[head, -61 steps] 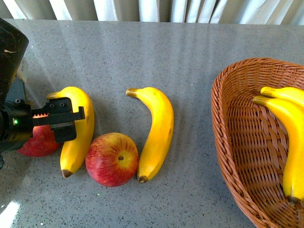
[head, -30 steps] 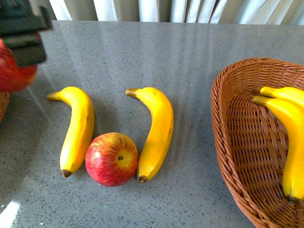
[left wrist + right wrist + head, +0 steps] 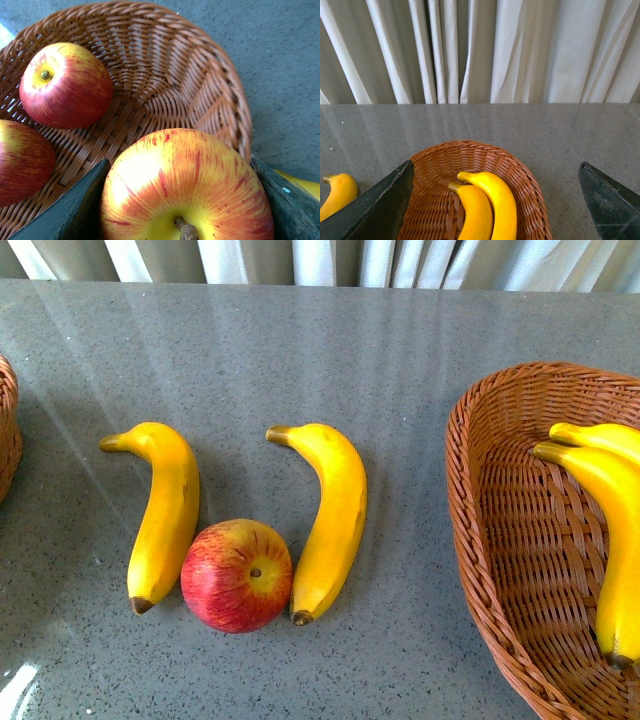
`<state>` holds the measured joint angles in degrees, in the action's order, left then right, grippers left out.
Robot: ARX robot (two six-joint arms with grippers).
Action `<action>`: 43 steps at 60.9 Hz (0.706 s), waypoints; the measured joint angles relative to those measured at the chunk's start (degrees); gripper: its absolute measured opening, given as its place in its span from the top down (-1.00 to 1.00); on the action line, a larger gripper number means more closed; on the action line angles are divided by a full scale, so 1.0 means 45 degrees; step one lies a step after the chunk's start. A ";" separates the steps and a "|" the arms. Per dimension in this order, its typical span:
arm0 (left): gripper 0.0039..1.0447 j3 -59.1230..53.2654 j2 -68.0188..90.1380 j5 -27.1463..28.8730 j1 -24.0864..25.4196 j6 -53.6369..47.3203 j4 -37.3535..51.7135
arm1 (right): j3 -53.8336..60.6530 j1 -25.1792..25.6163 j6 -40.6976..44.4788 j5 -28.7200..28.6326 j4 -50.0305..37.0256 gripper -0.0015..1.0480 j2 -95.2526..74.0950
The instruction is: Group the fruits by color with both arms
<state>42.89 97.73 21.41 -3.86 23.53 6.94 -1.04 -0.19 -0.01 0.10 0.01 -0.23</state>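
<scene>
The apple [image 3: 186, 175], stem apparently toward the wrist, sits clamped in the left gripper [image 3: 182, 205] above a basket [image 3: 165, 65]; the right gripper [image 3: 492, 202] gapes empty.

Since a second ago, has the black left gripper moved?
Yes. Left gripper went up-left from the leftmost yellow banana, out of front view; it holds a red-yellow apple over the woven basket.

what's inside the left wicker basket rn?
Two red-yellow apples lie inside the left wicker basket: a whole apple and an edge-cropped apple. The held apple in the left tool hides part of the basket floor.
</scene>
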 joint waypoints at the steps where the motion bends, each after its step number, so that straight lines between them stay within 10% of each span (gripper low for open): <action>1: -0.37 0.0029 0.0053 0.0005 0.0010 0.0005 0.0005 | 0.0000 0.0000 0.0000 0.0000 0.0000 -0.82 0.0000; 22: -0.37 0.0442 0.1044 0.0024 0.0287 0.0325 0.0219 | 0.0000 0.0000 0.0000 0.0000 0.0000 -0.82 0.0000; 31: -0.84 0.0442 0.1103 0.0053 0.0311 0.0374 0.0398 | 0.0000 0.0000 0.0000 0.0000 0.0000 -0.82 0.0000; 43: -0.83 0.0393 0.0869 0.0126 0.0243 0.0345 0.0476 | 0.0000 0.0000 0.0000 0.0000 0.0000 -0.82 0.0000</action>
<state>44.66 101.65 21.98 -2.76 25.08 9.08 -1.04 -0.19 -0.01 0.10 0.01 -0.23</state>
